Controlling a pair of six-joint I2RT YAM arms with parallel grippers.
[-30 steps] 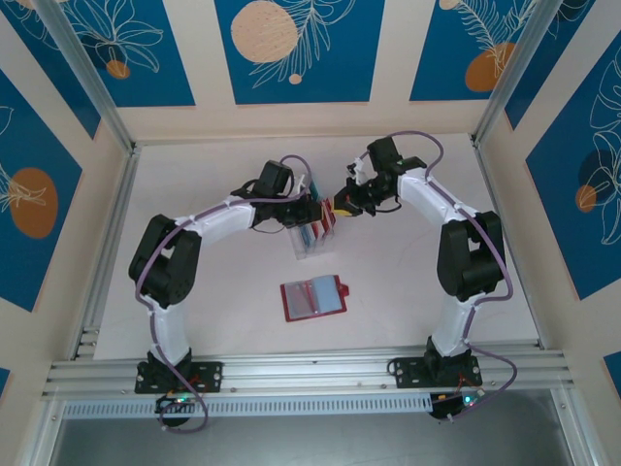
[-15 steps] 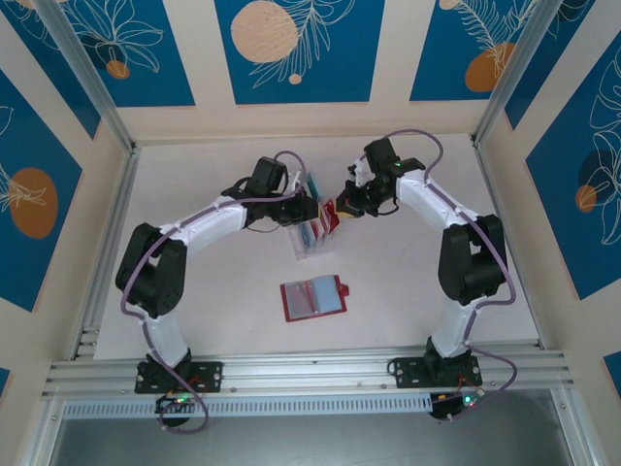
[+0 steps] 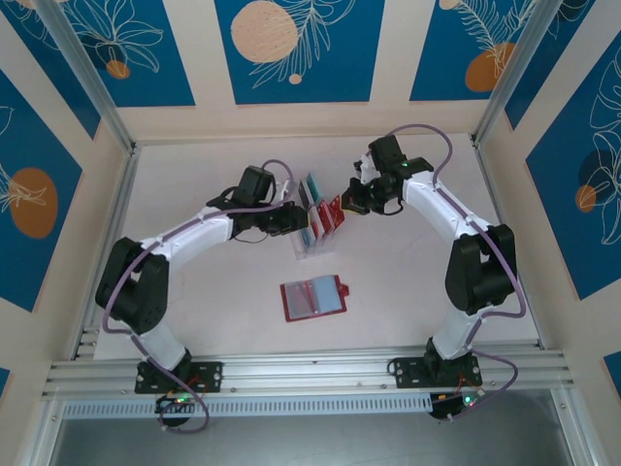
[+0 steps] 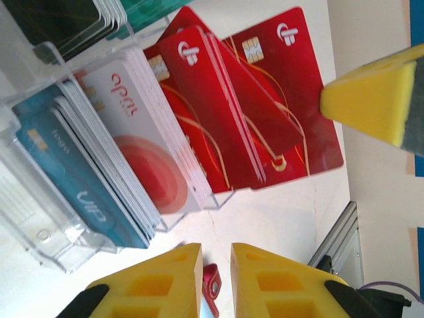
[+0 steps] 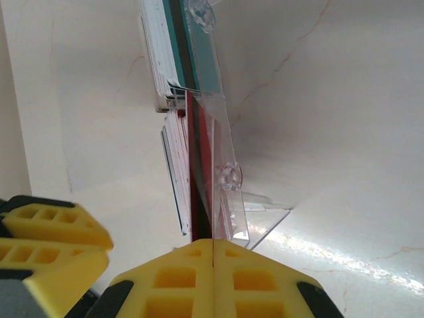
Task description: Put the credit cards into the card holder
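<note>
On the surface (image 3: pixel 417 282) a clear rack (image 4: pixel 46 225) is holding the cards (image 4: pixel 126 146) upright; the card holder (image 3: pixel 312 298) is lying open, apart from it. The right gripper (image 5: pixel 212 244) is pinching a red card (image 4: pixel 285 86) in its jaws, edge-on in its own view, face showing from the left wrist. The left gripper (image 4: pixel 216 250) is keeping its jaws narrow, empty.

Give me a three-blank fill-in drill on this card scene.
The right hand pinches a ___ card by its edge.
The card holder lies ___ on the table, inner slots facing up.
The left hand hovers by the clear rack, holding ___.
Missing words: red; open; nothing.
</note>
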